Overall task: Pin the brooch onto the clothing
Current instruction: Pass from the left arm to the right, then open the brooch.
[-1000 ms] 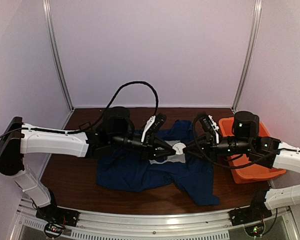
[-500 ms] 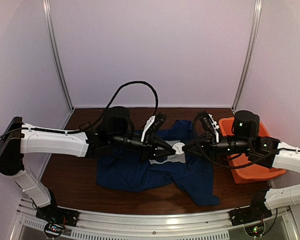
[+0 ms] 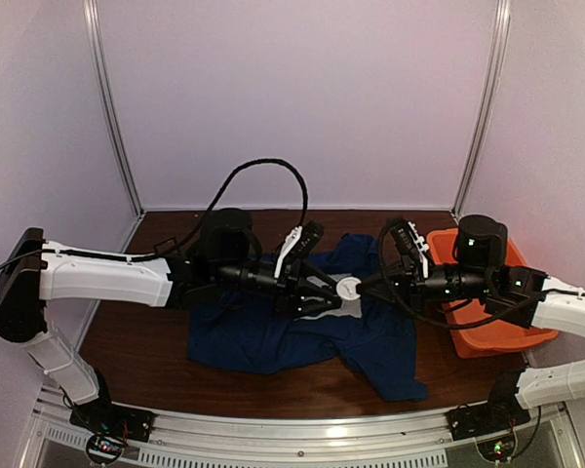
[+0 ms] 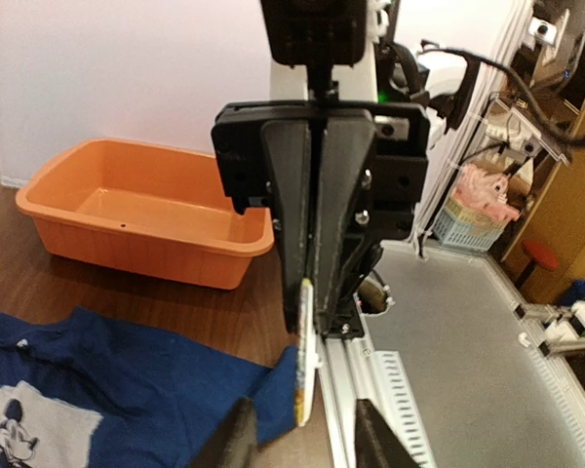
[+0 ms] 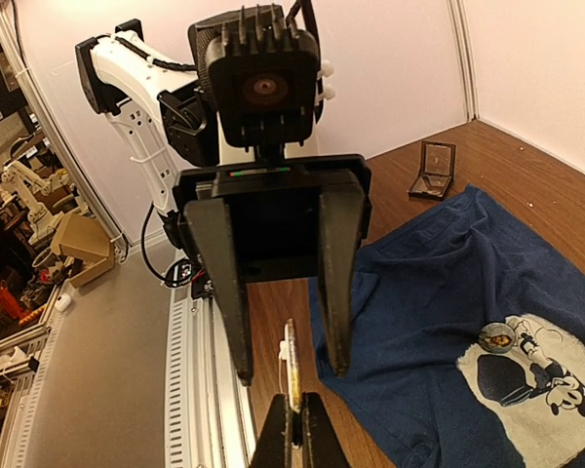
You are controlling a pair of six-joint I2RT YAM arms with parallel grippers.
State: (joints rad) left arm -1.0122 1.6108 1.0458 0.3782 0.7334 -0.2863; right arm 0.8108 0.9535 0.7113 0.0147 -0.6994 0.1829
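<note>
The brooch is a thin round disc held in the air between the two facing grippers, above the navy T-shirt. My right gripper is shut on the disc's lower edge, and the brooch shows edge-on with a white clip on its back. My left gripper stands open, its fingers on either side of the brooch without touching it. The shirt's white mouse print lies face up. A second small round silvery badge rests on the shirt by the print.
An orange tub stands at the right of the table, under the right arm. A small black hinged box lies open on the wood beyond the shirt. A metal rail runs along the near edge.
My left gripper's jaws have opened off the brooch while the right gripper's jaws have shut on it. Both arms have barely moved.
</note>
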